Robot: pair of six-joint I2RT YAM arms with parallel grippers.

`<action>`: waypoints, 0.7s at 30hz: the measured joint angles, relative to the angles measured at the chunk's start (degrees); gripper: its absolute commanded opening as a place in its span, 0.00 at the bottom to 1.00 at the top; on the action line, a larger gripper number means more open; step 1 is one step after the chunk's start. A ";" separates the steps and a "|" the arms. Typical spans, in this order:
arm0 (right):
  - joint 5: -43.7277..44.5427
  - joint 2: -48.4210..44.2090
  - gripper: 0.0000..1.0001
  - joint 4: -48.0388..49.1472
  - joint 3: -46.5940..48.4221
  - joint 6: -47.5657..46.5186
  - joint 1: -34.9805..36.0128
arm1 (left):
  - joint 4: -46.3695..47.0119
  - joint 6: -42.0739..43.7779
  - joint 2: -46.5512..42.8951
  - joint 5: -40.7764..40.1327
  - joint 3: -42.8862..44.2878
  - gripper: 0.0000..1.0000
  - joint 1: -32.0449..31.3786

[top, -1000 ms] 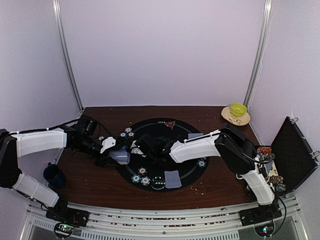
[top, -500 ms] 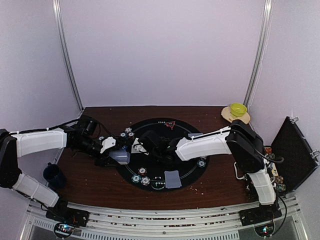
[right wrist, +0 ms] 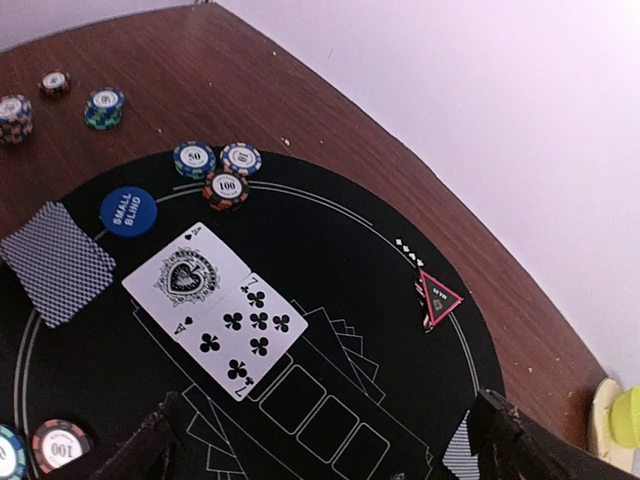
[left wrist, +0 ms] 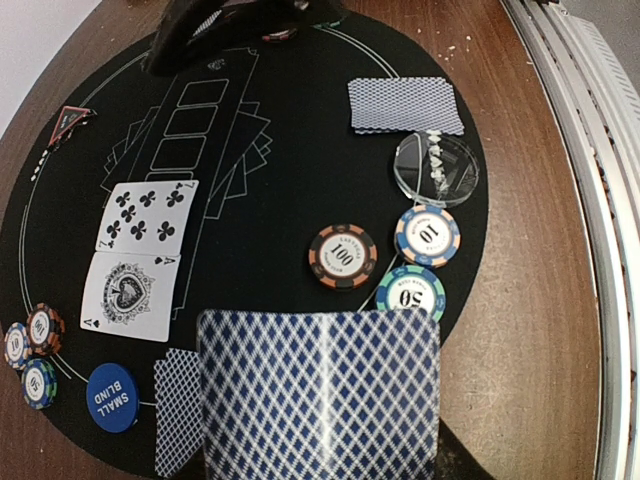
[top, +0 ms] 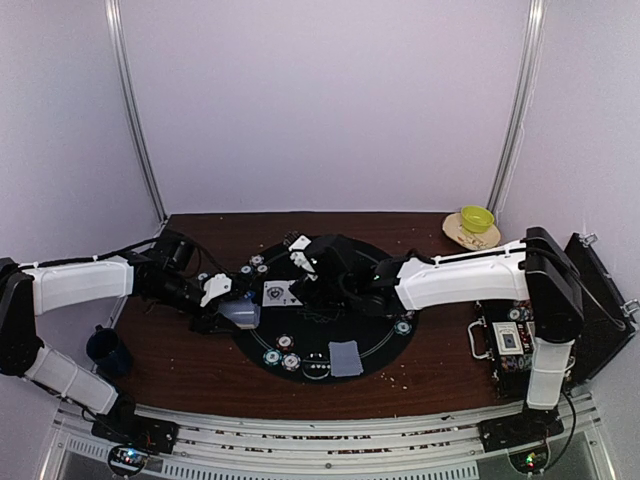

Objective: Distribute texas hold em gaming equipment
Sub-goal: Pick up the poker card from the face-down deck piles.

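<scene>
Right gripper [right wrist: 330,445] has sprung wide and pulled back, leaving face-up cards [right wrist: 215,305] dealt; left gripper [top: 222,298] pinches the deck [left wrist: 320,390]

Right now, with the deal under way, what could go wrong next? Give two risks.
1. The deck in the left jaws hangs close to the 50 chip and a face-down card; a forward move could knock them.
2. The ace and seven lie edge to edge near the open right jaws; nudging one may shift the other.
</scene>
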 measured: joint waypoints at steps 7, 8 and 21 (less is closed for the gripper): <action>-11.32 -7.72 1.00 6.86 -8.79 11.04 -0.87 | 0.00 0.00 0.00 0.00 0.00 0.47 0.00; -13.90 -8.26 0.99 8.52 -9.79 12.57 -1.01 | 0.00 0.00 0.00 0.00 0.00 0.47 0.00; -41.09 -3.28 0.95 26.27 -12.83 29.49 -0.24 | 0.00 0.00 0.00 0.00 0.00 0.47 0.00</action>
